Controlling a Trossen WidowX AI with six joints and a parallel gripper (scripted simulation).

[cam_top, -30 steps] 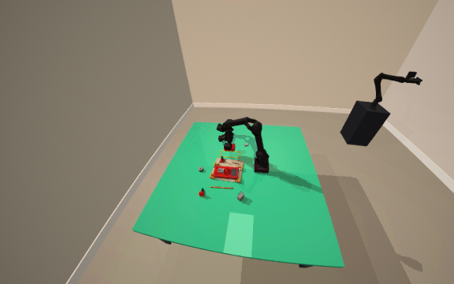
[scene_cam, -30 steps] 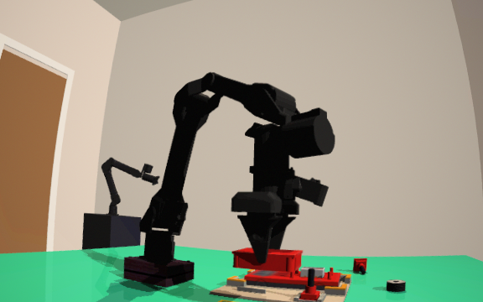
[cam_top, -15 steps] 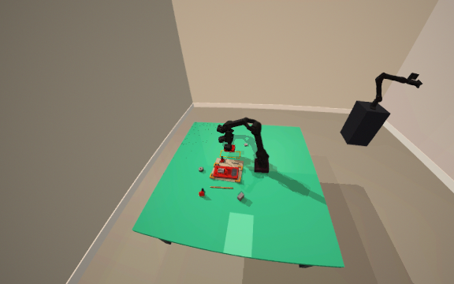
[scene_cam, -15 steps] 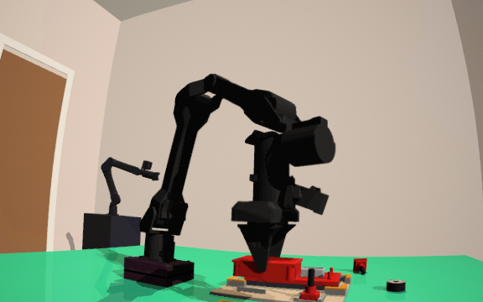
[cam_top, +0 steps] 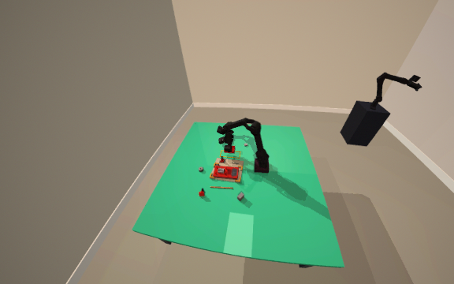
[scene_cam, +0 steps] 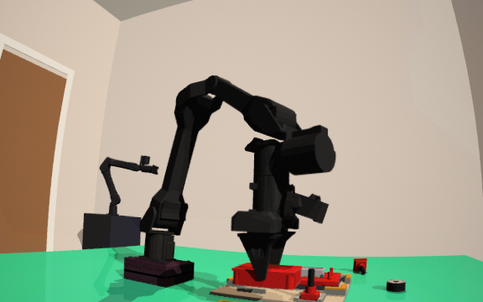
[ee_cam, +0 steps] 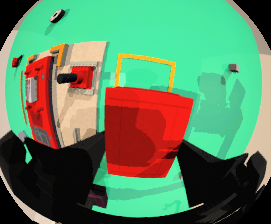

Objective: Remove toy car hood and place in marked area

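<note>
The red hood [cam_top: 232, 149] [scene_cam: 283, 277] [ee_cam: 146, 135] is off the car, between the fingers of my gripper [cam_top: 228, 149] [scene_cam: 267, 270] [ee_cam: 143, 139], which is shut on it. The hood looks level and low over the table, by the yellow outline of the marked area [cam_top: 240, 155] [ee_cam: 146, 57]. In the wrist view it covers the outline's near side. Its exact height and any table contact are hard to tell. The red toy car [cam_top: 227, 172] [ee_cam: 38, 107] sits on a beige board beside the marked area.
A red part with a black post [scene_cam: 309, 291] [ee_cam: 83, 77] stands on the board near the hood. A black wheel [cam_top: 201, 169] [scene_cam: 396, 286], a stick [cam_top: 221, 188], a grey block [cam_top: 240, 196] and a red piece [cam_top: 202, 193] lie around. A small block [cam_top: 246, 144] [ee_cam: 233, 68] lies beyond the outline.
</note>
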